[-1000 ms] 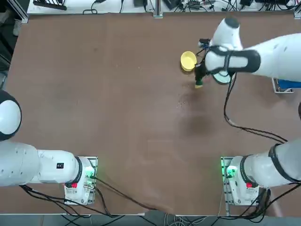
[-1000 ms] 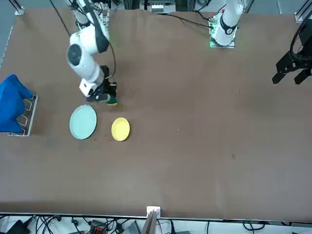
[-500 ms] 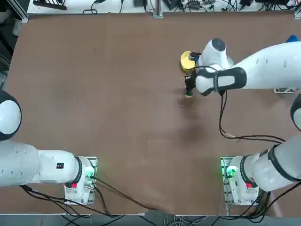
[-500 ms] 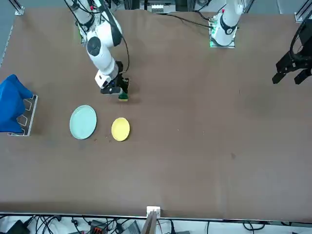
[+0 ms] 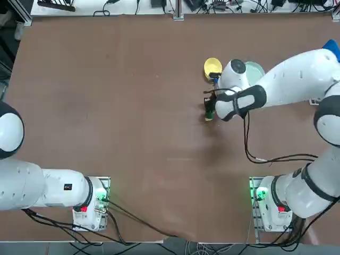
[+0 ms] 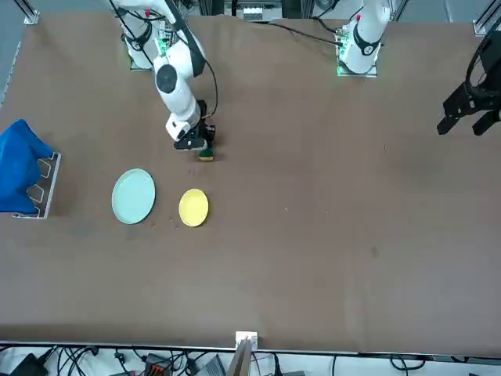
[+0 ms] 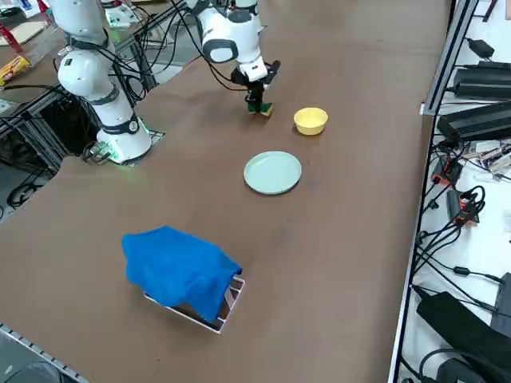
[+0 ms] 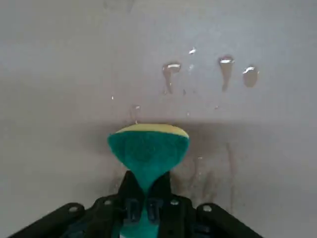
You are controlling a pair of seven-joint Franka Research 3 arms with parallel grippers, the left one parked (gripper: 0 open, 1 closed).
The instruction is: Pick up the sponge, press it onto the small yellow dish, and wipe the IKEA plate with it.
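In the right wrist view, my right gripper (image 8: 147,198) is pinching the sponge (image 8: 148,151) tightly. In the front view, I'm holding it near the yellow dish (image 6: 193,207); I should be centring before pressing evenly.

Top and front views (facing) overlapping

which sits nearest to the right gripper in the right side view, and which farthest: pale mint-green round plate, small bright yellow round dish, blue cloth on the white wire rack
Nearest the right gripper:
1. small bright yellow round dish, just beside it
2. pale mint-green round plate, between dish and cloth
3. blue cloth, on the white wire rack
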